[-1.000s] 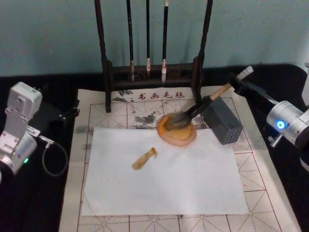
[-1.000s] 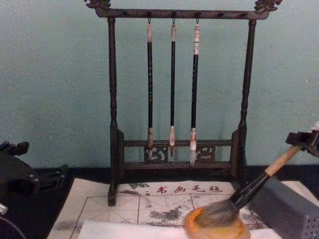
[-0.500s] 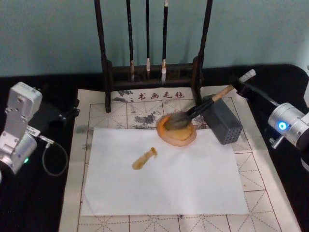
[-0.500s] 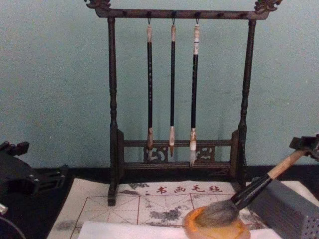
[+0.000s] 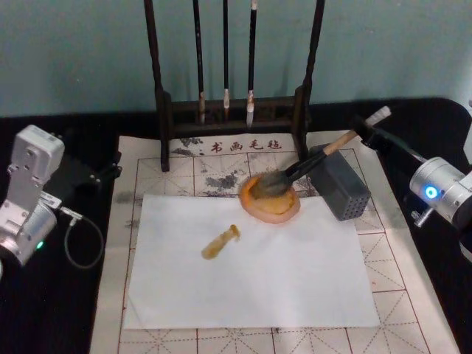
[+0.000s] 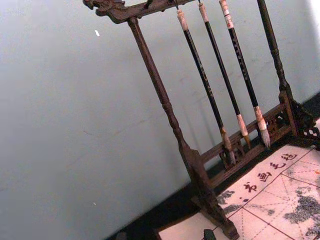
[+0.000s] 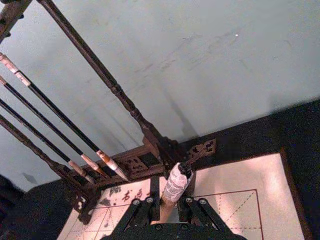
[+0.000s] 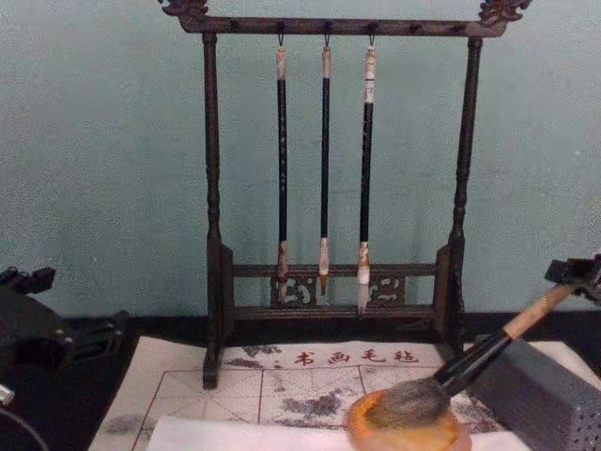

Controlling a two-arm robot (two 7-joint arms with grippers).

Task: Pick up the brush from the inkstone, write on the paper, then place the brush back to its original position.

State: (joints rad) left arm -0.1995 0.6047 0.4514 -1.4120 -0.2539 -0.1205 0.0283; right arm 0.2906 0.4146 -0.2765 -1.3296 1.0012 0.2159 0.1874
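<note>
Head view: one brush (image 5: 295, 171), right end effector (image 5: 363, 130) pinching it, three hanging brushes (image 5: 226, 55).

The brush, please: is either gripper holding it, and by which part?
The right gripper holds the brush near the handle's top, just below its white cap; the bristles rest in the inkstone.

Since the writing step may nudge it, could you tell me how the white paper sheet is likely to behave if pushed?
The white paper sheet looks thin and flat, so it is probably light and floppy. It lies loose on the gridded felt mat with only the inkstone on its back edge, so it might slide or wrinkle.
</note>
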